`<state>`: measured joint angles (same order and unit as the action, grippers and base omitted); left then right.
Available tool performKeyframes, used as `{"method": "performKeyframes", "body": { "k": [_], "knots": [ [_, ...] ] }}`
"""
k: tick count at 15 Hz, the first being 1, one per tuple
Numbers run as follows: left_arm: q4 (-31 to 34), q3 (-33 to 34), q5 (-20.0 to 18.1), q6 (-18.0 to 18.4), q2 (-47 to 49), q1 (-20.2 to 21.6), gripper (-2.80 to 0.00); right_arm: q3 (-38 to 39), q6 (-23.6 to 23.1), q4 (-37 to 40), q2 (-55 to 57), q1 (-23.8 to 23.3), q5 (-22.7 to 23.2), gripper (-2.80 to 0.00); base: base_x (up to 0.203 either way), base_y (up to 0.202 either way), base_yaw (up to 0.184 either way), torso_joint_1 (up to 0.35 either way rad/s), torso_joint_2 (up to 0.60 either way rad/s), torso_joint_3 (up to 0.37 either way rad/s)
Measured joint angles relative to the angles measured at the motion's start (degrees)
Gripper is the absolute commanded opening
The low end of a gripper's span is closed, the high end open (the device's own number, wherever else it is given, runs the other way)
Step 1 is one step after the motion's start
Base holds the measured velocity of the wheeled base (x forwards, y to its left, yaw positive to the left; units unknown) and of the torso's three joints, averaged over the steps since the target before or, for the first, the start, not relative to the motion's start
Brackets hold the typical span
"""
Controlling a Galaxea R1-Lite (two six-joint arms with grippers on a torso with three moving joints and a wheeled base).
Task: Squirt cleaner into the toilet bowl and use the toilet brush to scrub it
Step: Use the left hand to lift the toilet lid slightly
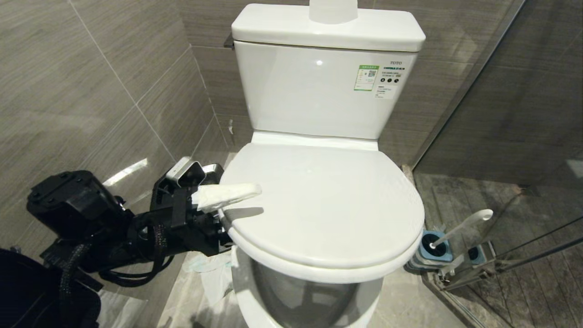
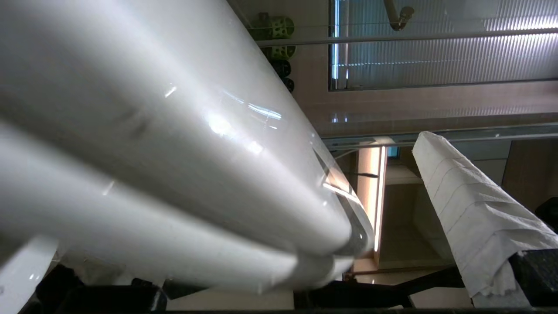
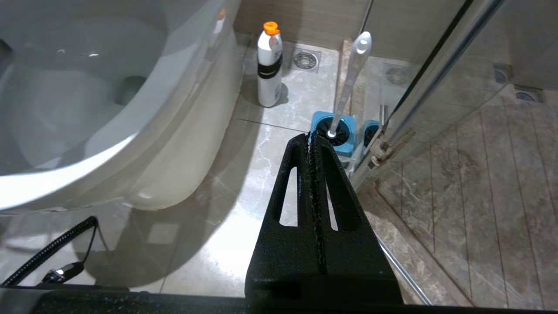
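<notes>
Head view: the left tool (image 1: 227,205) is spread wide around the left edge of the toilet bowl's (image 1: 319,214) lid, one paper-wrapped finger (image 1: 227,193) on top. The toilet brush (image 1: 460,226) stands in its blue holder (image 1: 435,248) on the floor at the right.

Left wrist view: the lid edges (image 2: 183,183) fill the frame, beside the wrapped finger (image 2: 471,209).

Right wrist view: the right tool (image 3: 314,146) hangs clenched and empty above the floor; the cleaner (image 3: 269,65) stands beside the bowl's base.

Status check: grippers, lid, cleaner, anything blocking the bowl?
Left gripper open astride lid edge. Right gripper shut, idle. Cleaner, toilet brush untouched. Lid partly raised, blocks bowl.
</notes>
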<state>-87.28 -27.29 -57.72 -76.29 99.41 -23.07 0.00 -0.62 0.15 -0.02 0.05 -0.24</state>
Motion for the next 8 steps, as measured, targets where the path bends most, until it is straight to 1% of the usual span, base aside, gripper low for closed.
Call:
{"method": "performKeyframes", "body": {
  "k": [8],
  "knots": [
    [0.1, -1.7, 0.3, 0.2, -1.6, -1.2, 0.00, 0.0, 0.0, 0.0, 0.0, 0.0, 0.0, -2.80, 0.000, 0.000, 0.000, 0.000, 0.00, 0.000]
  ]
}}
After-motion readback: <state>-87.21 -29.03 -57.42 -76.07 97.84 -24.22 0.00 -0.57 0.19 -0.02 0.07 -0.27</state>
